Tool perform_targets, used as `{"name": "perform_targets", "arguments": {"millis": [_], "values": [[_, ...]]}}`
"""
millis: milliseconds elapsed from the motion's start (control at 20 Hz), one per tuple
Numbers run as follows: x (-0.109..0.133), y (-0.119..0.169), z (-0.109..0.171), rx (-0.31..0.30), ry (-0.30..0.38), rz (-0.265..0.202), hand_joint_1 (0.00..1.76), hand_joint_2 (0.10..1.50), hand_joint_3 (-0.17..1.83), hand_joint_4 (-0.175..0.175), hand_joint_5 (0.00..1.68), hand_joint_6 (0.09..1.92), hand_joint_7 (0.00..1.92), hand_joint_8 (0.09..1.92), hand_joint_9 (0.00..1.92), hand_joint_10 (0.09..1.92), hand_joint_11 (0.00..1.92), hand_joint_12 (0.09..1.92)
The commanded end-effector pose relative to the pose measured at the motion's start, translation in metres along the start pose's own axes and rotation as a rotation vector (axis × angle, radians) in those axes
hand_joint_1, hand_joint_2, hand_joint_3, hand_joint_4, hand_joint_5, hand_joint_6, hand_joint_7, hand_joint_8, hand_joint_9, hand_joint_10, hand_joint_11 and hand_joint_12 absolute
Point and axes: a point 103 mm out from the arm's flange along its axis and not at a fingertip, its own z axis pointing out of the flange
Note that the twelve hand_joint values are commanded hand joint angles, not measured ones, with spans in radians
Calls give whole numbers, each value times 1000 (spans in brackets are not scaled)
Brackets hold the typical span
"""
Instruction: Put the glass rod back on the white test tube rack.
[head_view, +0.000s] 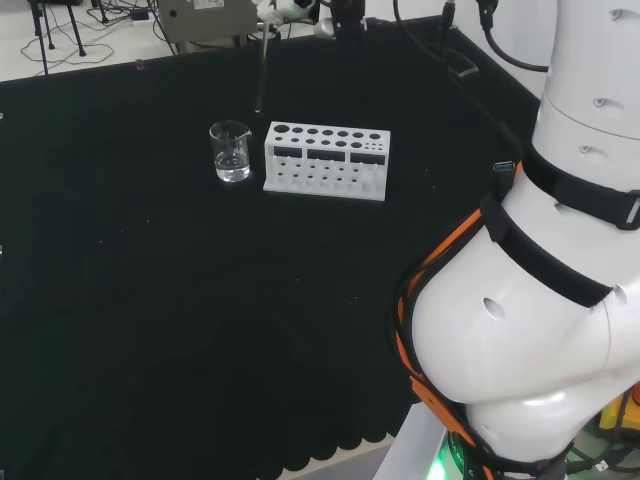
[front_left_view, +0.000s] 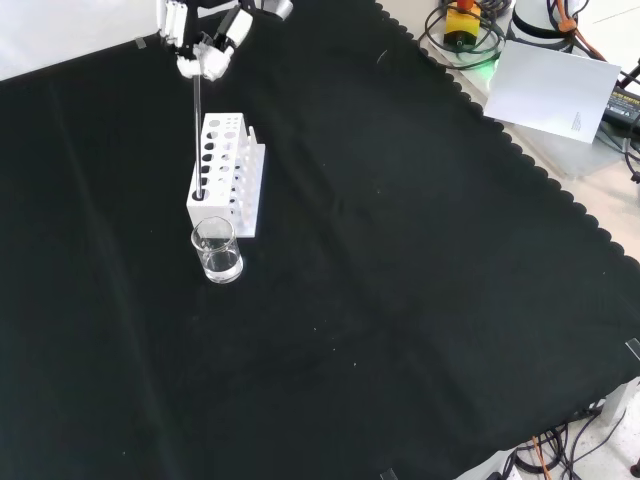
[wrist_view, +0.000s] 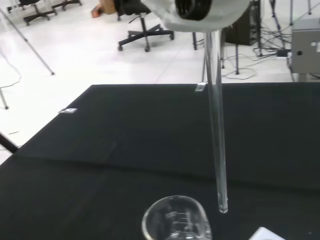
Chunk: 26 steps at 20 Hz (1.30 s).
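From the front view I see the robot hand (front_left_view: 205, 55) at about 11 o'clock on the desk (front_left_view: 400, 300), its fingers curled round the upper end of the glass rod (front_left_view: 196, 140). The rod hangs nearly upright from that grip, and its lower tip sits at the near end of the white test tube rack (front_left_view: 228, 175); I cannot tell whether the tip is inside a hole or just above it. A small clear beaker (front_left_view: 217, 250) stands just beside the rack, at its 6 o'clock in this view.

In the head view the rod (head_view: 261, 70) comes down at roughly 12 o'clock, with its tip near the far left corner of the rack (head_view: 327, 160), and the beaker (head_view: 231, 151) sits at the rack's 9 o'clock, apart from it. It seems to hold a little clear liquid.

Through the wrist view I see the rod (wrist_view: 216, 125) slanting down from the hand (wrist_view: 200, 12), its tip beside the beaker's rim (wrist_view: 175, 220).
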Motion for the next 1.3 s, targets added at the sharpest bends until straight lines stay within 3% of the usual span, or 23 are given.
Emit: {"name": "perform_targets", "arguments": {"millis": [50,650,750,900,1300], "values": [[-25,-8,-9,-21,-1,56,1298,1047,4,-175,1193,325,1140,1066,1720,720,1347,824],[-88,-31,-28,-33,-55,199,1298,1048,4,-175,1192,326,1139,1068,1720,721,1347,825],[-94,-35,-31,-37,-59,213,1298,1048,4,-175,1192,326,1139,1068,1720,721,1347,825],[-101,-41,-36,-48,-51,191,1298,1048,4,-175,1192,327,1139,1068,1720,721,1348,826],[-120,-60,-46,-44,-86,257,1297,1048,3,-175,1192,327,1138,1068,1719,721,1347,825]]}}
